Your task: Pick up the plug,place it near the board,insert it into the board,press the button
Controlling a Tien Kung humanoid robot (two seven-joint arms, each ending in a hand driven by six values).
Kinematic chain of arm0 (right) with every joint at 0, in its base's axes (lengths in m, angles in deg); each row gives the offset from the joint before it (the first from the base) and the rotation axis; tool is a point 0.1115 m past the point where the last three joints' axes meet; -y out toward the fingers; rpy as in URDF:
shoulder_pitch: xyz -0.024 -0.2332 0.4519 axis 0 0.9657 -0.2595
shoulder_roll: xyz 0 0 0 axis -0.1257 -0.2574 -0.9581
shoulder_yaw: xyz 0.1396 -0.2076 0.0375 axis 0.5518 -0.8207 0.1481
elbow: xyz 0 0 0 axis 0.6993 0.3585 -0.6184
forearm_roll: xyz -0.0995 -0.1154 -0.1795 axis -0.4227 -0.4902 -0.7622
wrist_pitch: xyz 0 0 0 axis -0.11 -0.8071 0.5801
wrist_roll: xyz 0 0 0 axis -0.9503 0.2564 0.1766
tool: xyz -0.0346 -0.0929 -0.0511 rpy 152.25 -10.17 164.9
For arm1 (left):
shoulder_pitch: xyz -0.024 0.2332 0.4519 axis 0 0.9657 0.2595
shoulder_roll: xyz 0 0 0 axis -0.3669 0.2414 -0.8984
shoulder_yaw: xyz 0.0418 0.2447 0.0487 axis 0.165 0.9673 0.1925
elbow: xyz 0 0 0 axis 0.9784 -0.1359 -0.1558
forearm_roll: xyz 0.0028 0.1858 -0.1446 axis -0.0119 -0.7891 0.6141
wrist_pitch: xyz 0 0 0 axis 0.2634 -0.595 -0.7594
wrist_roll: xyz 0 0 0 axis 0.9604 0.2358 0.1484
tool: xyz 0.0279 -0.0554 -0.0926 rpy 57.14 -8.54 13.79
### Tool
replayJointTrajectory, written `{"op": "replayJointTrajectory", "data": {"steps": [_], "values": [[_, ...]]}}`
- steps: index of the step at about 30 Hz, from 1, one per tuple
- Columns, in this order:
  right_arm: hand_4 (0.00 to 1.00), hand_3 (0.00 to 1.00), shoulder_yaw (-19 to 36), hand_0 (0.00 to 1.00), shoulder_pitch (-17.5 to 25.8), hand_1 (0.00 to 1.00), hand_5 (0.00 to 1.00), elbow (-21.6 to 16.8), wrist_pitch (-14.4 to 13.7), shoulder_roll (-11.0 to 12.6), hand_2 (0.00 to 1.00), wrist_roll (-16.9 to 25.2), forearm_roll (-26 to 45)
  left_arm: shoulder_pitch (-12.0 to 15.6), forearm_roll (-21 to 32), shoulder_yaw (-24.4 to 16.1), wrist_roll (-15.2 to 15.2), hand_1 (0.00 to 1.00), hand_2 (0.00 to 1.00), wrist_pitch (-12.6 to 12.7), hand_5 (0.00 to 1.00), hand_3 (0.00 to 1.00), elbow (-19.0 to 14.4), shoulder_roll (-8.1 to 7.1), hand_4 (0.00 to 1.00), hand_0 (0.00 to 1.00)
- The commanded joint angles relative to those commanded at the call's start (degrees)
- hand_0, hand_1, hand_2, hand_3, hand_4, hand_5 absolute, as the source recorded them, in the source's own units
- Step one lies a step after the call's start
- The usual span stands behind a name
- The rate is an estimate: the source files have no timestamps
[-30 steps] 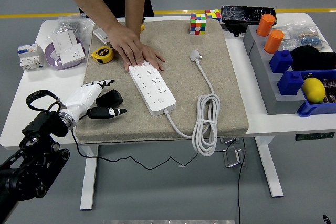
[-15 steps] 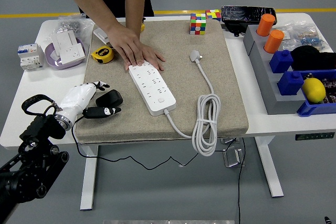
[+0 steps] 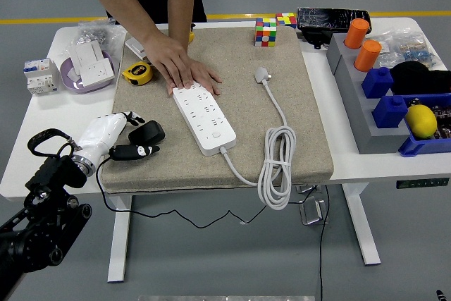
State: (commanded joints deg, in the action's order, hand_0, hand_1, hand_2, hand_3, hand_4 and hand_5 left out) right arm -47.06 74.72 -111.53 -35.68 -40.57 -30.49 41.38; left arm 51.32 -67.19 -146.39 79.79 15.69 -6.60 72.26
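The robot's left hand [image 3: 116,135] curls its fingers around the black plug [image 3: 146,132] on the mat, while a person's hand [image 3: 180,67] holds the white board [image 3: 204,118] down.

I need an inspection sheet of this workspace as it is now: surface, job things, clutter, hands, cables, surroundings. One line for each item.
Surface: white table with a beige mat on top.
Job's things: black plug on the mat's left part, at the left hand's fingers; white power strip lies diagonally, a person's hand pressing its far end.
Clutter: yellow tape measure, two colour cubes, orange cylinders, blue blocks, a lemon.
Hands: left hand around the plug, grasp not certain; right hand nothing seen.
Cables: strip's white cable coiled at the mat's near edge; thin black cable hangs under the table.
Surroundings: grey floor, yellow line.
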Motion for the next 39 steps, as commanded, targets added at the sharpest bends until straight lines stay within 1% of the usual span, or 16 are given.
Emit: {"op": "replayJointTrajectory", "data": {"steps": [12, 13, 18, 19, 30, 39], "values": [[0.998, 0.833, 0.17, 0.953, -0.26, 0.877, 0.998, 0.03, 0.09, -0.05, 0.823, 0.04, 0.07, -0.54, 0.0, -0.1, -0.23, 0.77, 0.673, 0.41, 0.562, 0.668, 0.21, 0.18, 0.998, 0.632], [0.998, 0.831, 0.22, 0.953, -0.28, 0.877, 0.998, 0.03, 0.1, -0.07, 0.822, 0.06, 0.08, -0.6, 0.0, -0.14, -0.23, 0.758, 0.662, 0.43, 0.556, 0.643, 0.29, 0.22, 0.998, 0.624], [0.998, 0.831, 0.22, 0.953, -0.34, 0.877, 0.998, 0.06, 0.12, -0.07, 0.822, 0.11, 0.26, -0.84, 0.0, -0.1, -0.27, 0.758, 0.662, 0.49, 0.556, 0.643, 0.37, 0.29, 0.998, 0.624], [0.998, 0.829, 0.22, 0.952, -0.36, 0.877, 0.998, 0.06, 0.12, -0.07, 0.822, 0.12, 0.3, -0.89, 0.0, -0.09, -0.27, 0.718, 0.613, 0.5, 0.55, 0.618, 0.39, 0.29, 0.998, 0.61], [0.998, 0.827, 0.27, 0.952, -0.55, 0.877, 0.998, 0.08, 0.11, -0.07, 0.821, 0.21, 0.62, -1.3, 0.0, 0.2, -0.37, 0.712, 0.605, 0.13, 0.551, 0.615, 0.55, 0.26, 0.998, 0.605], [0.998, 0.826, 0.1, 0.952, -0.26, 0.877, 0.998, 0.09, 0.06, 0.0, 0.822, 0.25, 0.79, -0.94, 0.0, 0.72, -0.41, 0.717, 0.602, 0.01, 0.549, 0.615, 0.56, 0.26, 0.998, 0.595]]}}
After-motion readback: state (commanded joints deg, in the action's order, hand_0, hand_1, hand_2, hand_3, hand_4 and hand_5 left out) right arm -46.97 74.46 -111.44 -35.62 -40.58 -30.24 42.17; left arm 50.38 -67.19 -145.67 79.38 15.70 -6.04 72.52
